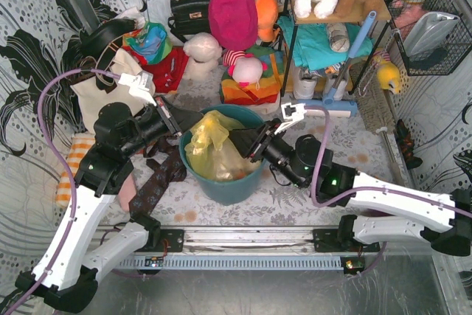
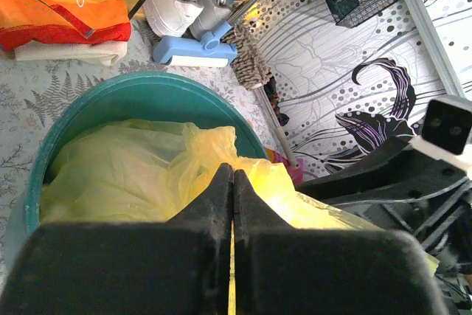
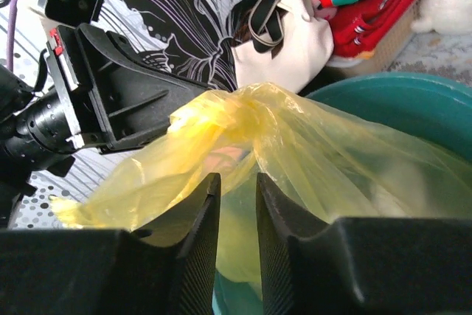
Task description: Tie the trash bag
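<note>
white tote bag (image 1: 99, 92): slumped against the patterned wall at the far left, dark straps draped over its top.
left claw (image 2: 233, 175): pressed shut, with a sliver of yellow film caught in the seam between its fingers.
trash bag (image 1: 210, 142): thin, crinkled yellow-green plastic sitting inside the bin. Its top is gathered and drawn up over the rim to the tip of the left claw (the right wrist view shows this best).
teal bin (image 1: 221, 191): round and upright on the floral counter (image 1: 291, 201), between the two arms.
right claw (image 3: 237, 182): at the right side of the trash bag, fingers only narrowly apart, yellow film filling the gap. I cannot tell whether it actually pinches the film.
</note>
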